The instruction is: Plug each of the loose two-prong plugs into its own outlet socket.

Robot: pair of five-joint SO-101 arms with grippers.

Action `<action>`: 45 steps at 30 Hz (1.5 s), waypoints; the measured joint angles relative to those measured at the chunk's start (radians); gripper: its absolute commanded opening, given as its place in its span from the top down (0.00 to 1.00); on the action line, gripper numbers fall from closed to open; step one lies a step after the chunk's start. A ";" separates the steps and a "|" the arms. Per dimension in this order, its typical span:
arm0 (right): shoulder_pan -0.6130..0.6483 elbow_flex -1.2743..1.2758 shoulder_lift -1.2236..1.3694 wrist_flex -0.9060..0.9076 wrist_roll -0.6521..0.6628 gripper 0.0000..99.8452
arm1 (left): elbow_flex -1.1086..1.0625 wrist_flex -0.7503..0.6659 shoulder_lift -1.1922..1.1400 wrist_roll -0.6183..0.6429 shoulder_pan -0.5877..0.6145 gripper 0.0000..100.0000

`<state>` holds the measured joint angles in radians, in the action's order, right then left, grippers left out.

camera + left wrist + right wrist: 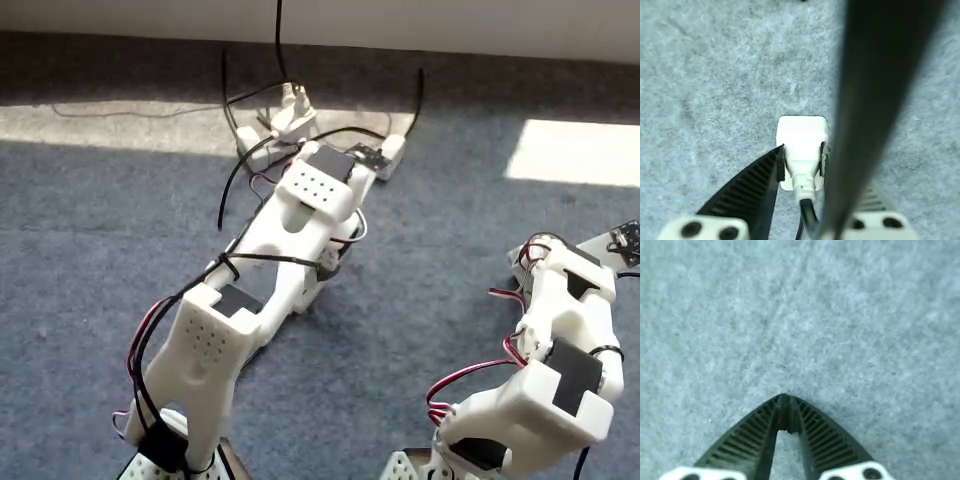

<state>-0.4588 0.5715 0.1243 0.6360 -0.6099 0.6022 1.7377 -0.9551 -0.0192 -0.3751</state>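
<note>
A white two-prong plug [802,142] with a black cord lies on the grey carpet, and my left gripper [801,152] is partly open around its sides. A thick black cable [875,100] crosses close in front of the wrist camera. In the high view the left arm stretches to the back, its gripper [372,158] at the white plug [393,150]. Well behind it lies a white power strip [262,148] with another white plug [293,108] standing on it. My right gripper [785,401] is shut, empty, above bare carpet.
Black cords [238,170] loop on the carpet around the power strip and run to the back wall. The right arm [565,310] stands folded at the right edge. A sunlit patch [575,150] lies at the back right.
</note>
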 measured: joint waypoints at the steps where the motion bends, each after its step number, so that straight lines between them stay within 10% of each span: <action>1: 0.000 0.000 0.000 0.000 0.000 0.99 | -0.002 0.000 0.003 0.000 0.002 0.87; 16: 0.000 0.000 0.000 0.000 0.000 0.99 | -0.160 0.003 0.104 -0.109 0.057 0.80; 23: 0.000 0.000 0.000 0.000 0.000 0.99 | -0.163 0.003 0.107 -0.109 0.057 0.97; 45: 0.000 0.000 0.000 0.000 0.000 0.99 | -0.118 0.011 0.497 -0.110 0.071 0.97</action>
<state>-0.4588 0.5715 0.1243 0.6360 -0.6099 0.4841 1.7484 -0.4580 -0.1297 -0.3046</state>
